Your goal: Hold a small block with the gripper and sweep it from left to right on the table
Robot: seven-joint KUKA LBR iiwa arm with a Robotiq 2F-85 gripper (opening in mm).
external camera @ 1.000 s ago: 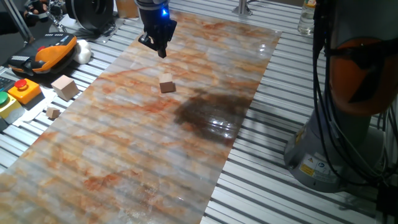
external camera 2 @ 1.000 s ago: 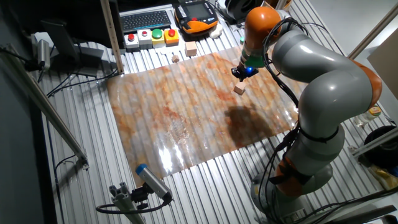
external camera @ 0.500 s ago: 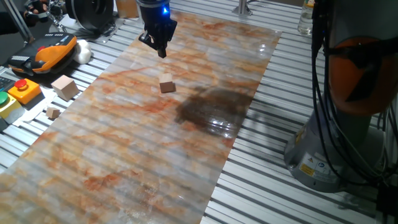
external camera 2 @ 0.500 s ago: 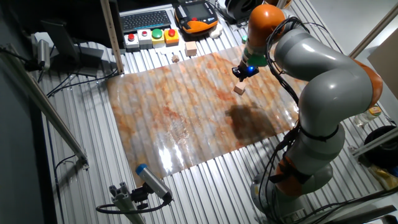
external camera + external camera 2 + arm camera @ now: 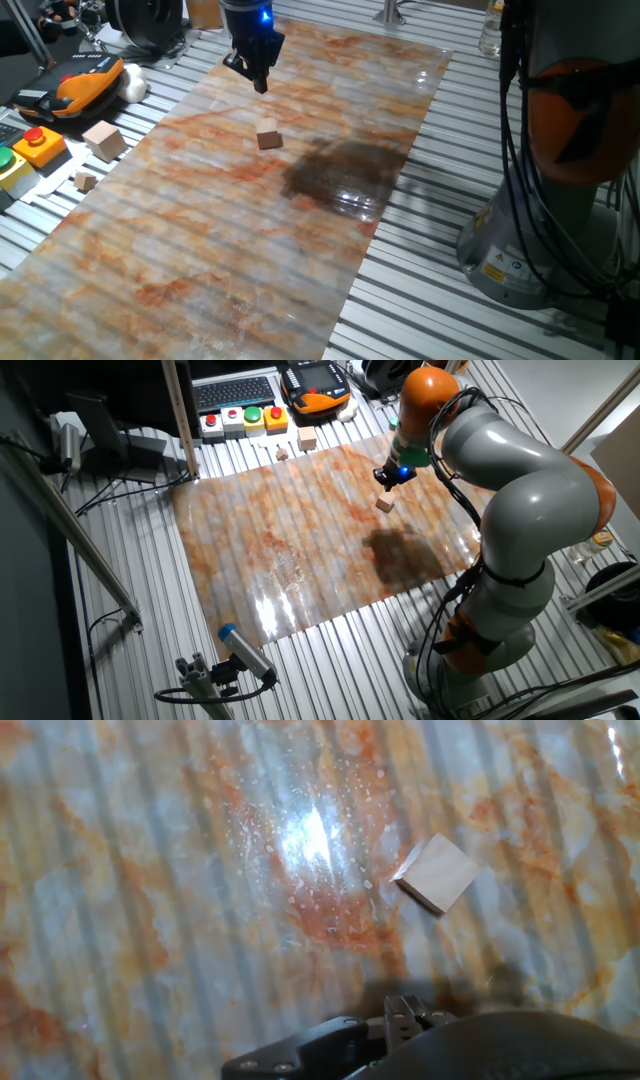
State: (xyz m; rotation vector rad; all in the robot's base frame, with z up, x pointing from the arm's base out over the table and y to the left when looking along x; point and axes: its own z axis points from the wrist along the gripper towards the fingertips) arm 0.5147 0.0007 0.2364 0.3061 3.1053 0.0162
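The small block (image 5: 268, 136) is a light-brown wooden cube lying alone on the marbled orange mat (image 5: 200, 250). It also shows in the other fixed view as the small block (image 5: 384, 505) and in the hand view as the small block (image 5: 436, 873), right of centre. My gripper (image 5: 260, 82) hangs in the air above the mat, beyond the block and not touching it. Its black fingers taper to a point, shut on nothing, with the blue light glowing above them. From the other side, the gripper (image 5: 386, 481) sits just above the block in the picture. The hand view shows only the hand's dark body at the bottom edge.
A larger pale cube (image 5: 104, 139) and a tiny cube (image 5: 85, 181) lie off the mat on the slatted table at the left. Button boxes (image 5: 38, 146) and an orange-black pendant (image 5: 80, 85) sit beyond them. The robot's base (image 5: 540, 230) stands to the right.
The arm shifted very slightly a second ago and has held still since. The small block has not moved.
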